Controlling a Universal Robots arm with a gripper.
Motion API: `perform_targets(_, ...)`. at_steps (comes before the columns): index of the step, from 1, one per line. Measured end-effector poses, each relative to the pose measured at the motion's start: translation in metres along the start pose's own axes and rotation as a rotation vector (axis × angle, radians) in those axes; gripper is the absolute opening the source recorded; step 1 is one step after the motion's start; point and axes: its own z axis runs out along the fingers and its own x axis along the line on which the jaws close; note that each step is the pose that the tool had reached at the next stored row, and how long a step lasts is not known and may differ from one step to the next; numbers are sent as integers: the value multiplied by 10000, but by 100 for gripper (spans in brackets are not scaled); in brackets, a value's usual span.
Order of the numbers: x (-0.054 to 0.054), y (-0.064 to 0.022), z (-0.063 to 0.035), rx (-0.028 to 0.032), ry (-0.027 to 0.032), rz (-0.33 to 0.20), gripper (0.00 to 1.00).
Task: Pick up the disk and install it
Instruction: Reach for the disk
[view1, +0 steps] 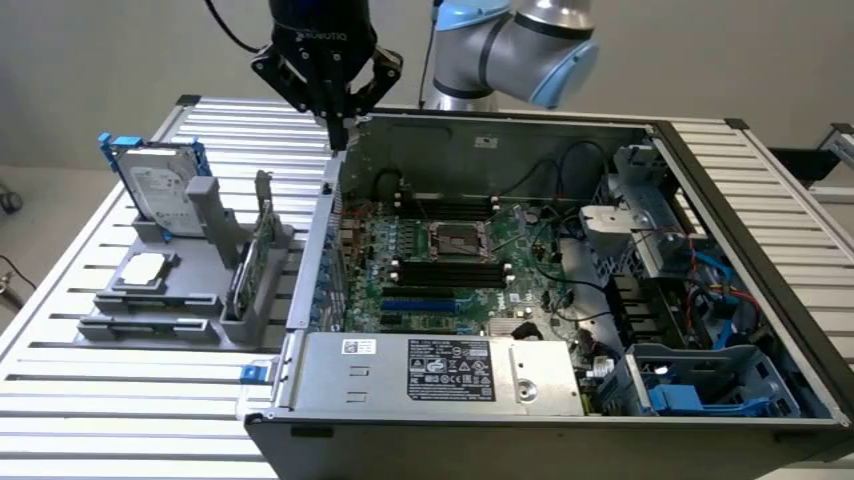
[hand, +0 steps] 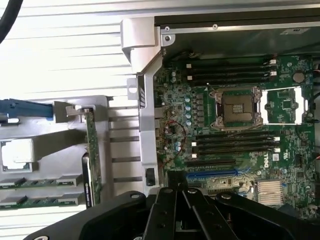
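Exterior view: gripper (view1: 340, 135) pinched together, empty, hanging over the back corner of the open computer case (view1: 561, 135), on the exterior view's left side. Disk (view1: 163, 195) upright in grey rack (view1: 160, 325) on slatted table (view1: 107, 410), well apart from gripper, untouched. Between disk and case: green card (view1: 248, 265) on edge in same rack. Chip (view1: 144, 268) flat, near disk. Wrist view: motherboard (hand: 225, 165) under gripper.

Exterior high oblique; wrist downward, close; shared motherboard (view1: 447, 265)
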Motion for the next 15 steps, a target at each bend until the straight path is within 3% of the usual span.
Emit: perform_targets(15,679,-45,-1,5,1,1,11)
